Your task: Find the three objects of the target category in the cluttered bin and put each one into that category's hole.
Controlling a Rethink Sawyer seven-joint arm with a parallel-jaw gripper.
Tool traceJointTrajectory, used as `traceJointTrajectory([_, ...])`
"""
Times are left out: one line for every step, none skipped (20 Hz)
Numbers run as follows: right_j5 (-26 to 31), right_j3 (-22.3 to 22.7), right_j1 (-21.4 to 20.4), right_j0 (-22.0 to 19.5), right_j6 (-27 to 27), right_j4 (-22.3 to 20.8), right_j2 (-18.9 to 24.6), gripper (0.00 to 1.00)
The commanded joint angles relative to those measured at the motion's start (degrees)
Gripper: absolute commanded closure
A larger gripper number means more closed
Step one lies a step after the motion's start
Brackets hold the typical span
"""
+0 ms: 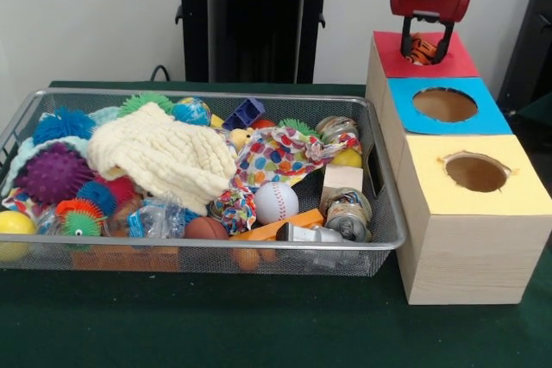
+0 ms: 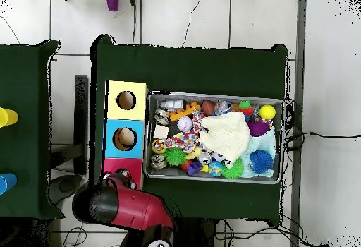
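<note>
My gripper (image 1: 425, 49) hangs over the red top (image 1: 457, 63) of the far wooden box. Its fingers are closed around a small orange and black striped toy (image 1: 422, 51), held right at the red top. The hole in the red top is hidden behind the toy and fingers. The wire mesh bin (image 1: 216, 248) stands left of the boxes, full of toys. In the overhead view the arm (image 2: 130, 207) covers most of the red top (image 2: 115, 164), and the bin (image 2: 211, 94) lies right of the boxes.
The blue-topped box (image 1: 493, 115) and yellow-topped box (image 1: 511, 198) stand in a row in front of the red one. The bin holds a cream knitted cloth (image 1: 164, 157), a baseball (image 1: 276, 202), a purple spiky ball (image 1: 53, 172), a dotted rope toy (image 1: 280, 155) and several balls.
</note>
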Motion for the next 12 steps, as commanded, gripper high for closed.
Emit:
traceJointTrajectory([-5.0,4.2,-1.7,-5.0,10.9,-0.1,2.8,0.00])
traceJointTrajectory([-4.8,4.1,-1.9,-4.7,11.0,-0.2,2.5,0.00])
traceJointTrajectory([-4.6,4.0,-2.0,-4.5,11.1,-0.3,2.2,0.00])
traceJointTrajectory([-4.9,4.0,-2.0,-4.6,11.2,-0.3,2.4,0.00])
traceJointTrajectory([-5.4,4.3,-2.0,-5.0,11.3,-0.3,2.9,0.00])
traceJointTrajectory([-5.4,4.7,-2.5,-5.3,11.5,0.0,3.3,0.00])
traceJointTrajectory([-2.4,4.5,-4.3,-4.4,11.6,0.4,2.0,0.00])
traceJointTrajectory([4.8,1.4,-6.7,-0.3,12.3,-0.8,-3.5,0.00])
traceJointTrajectory([9.3,-0.8,-8.8,3.2,13.4,-2.6,-7.9,0.00])
traceJointTrajectory([11.4,0.1,-11.4,3.3,14.9,-2.1,-8.0,0.00])
traceJointTrajectory([17.1,-3.1,-12.5,5.8,16.1,-4.2,-11.4,0.00])
traceJointTrajectory([23.1,-9.5,-11.0,11.6,16.7,-7.6,-18.7,0.00])
